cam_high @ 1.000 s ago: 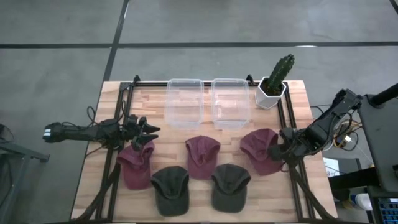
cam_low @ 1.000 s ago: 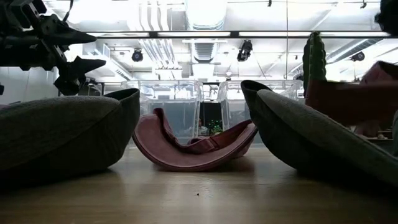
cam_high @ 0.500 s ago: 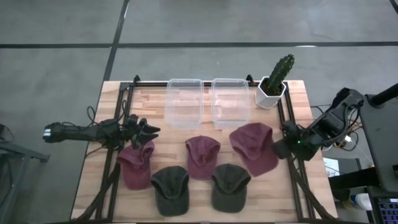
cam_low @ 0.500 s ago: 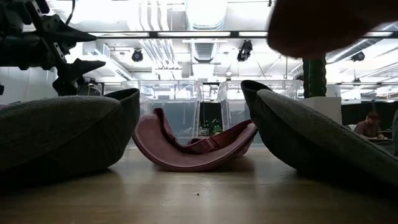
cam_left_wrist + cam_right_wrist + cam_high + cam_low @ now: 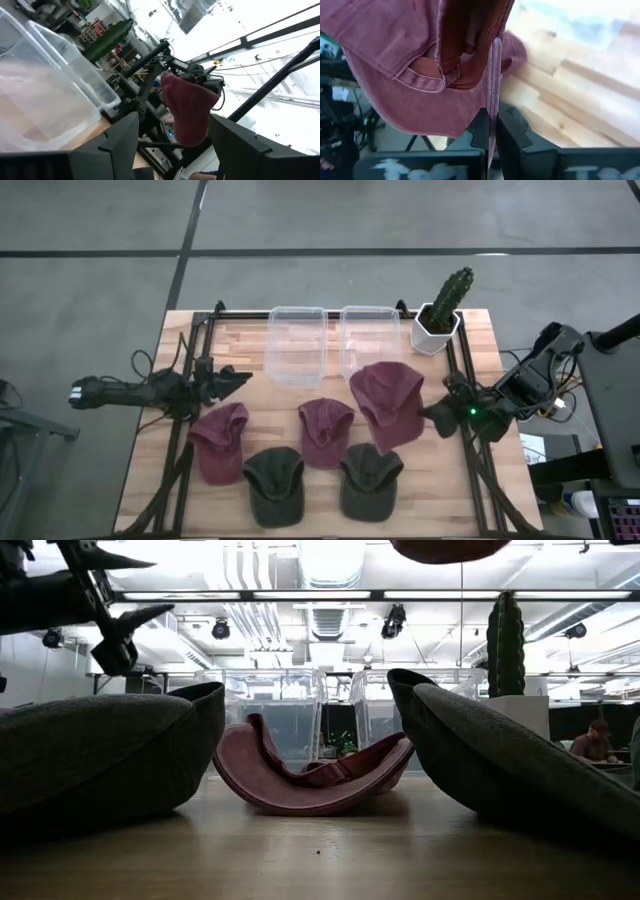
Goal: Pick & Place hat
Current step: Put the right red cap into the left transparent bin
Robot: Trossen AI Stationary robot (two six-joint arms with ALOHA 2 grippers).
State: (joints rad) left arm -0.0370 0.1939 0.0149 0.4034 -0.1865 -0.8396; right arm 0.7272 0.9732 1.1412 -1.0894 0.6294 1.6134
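Note:
My right gripper (image 5: 434, 418) is shut on a maroon cap (image 5: 387, 402) and holds it in the air in front of the right clear bin (image 5: 370, 342). In the low view only the cap's underside (image 5: 445, 548) shows, at the top edge. My left gripper (image 5: 236, 376) hovers open above the table's left part, beyond another maroon cap (image 5: 220, 440). A third maroon cap (image 5: 325, 430) and two dark green caps (image 5: 273, 485) (image 5: 370, 480) lie on the wood. The left wrist view looks between its open fingers (image 5: 120, 135) at the held cap (image 5: 187, 107). My right gripper pinches a thin edge of the maroon cap (image 5: 493, 107) between its two fingers (image 5: 479, 127), at the cap's right side. It comes in slanting down from the table's right. The cap is lifted clear and spreads away from the fingers toward the table's left.
Two clear bins (image 5: 297, 345) stand side by side at the far middle. A potted cactus (image 5: 440, 310) stands right of them. A black frame (image 5: 200, 330) runs around the work area. Bare wood (image 5: 420, 480) shows at the near right.
My right gripper has risen and moved toward the table's left and far edge, lifting the maroon cap clear of the wood and carrying it toward the right bin. My left gripper has risen and shifted a little toward the far edge, staying open.

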